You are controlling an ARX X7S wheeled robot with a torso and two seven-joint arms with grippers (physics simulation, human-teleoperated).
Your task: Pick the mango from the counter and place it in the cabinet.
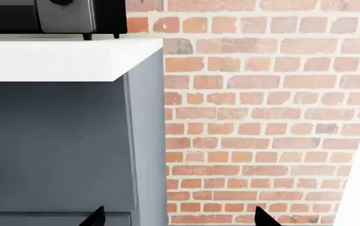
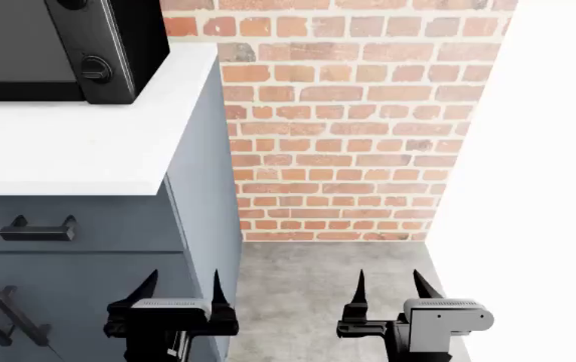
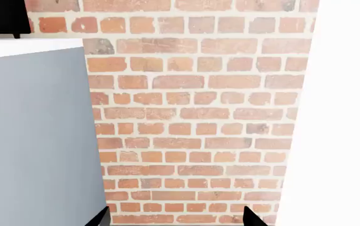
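No mango in any view. The microwave (image 2: 56,49) at 11 o'clock is cut off by the frame, sitting on the counter (image 2: 67,151), whose thick white edge ends at the corner beside the brick wall (image 2: 348,121). My left gripper (image 2: 179,290) and right gripper (image 2: 389,290) hang low with fingers spread, nothing between them. Concrete floor (image 2: 308,279) lies bare at 6 o'clock; a blank white surface (image 2: 540,151) bounds 3 o'clock.

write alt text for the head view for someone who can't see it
Two open, empty grippers, left and right, sit low in front of a brick wall and a grey floor. To the left, a white counter over dark blue-grey fronts carries a black appliance. No mango is in view.
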